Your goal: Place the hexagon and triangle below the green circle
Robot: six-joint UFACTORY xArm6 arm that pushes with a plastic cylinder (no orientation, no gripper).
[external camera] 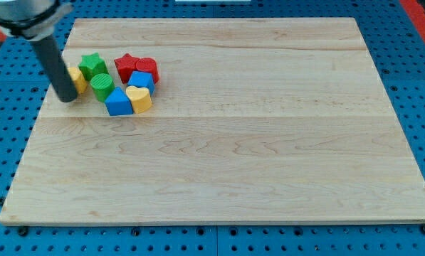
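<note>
My tip (69,98) rests on the board at the upper left, touching the left side of a yellow block (77,78), which the rod partly hides; its shape is hard to tell. Right of it stand a green star (92,65) and the green circle (102,86). A blue triangle (117,103) sits just below and right of the green circle, touching a yellow heart (139,99). Above them are a red star (127,67), a red circle, and a blue block (142,80).
The wooden board (226,156) lies on a blue pegboard table (6,142). All blocks are clustered at the board's upper left, near its left and top edges.
</note>
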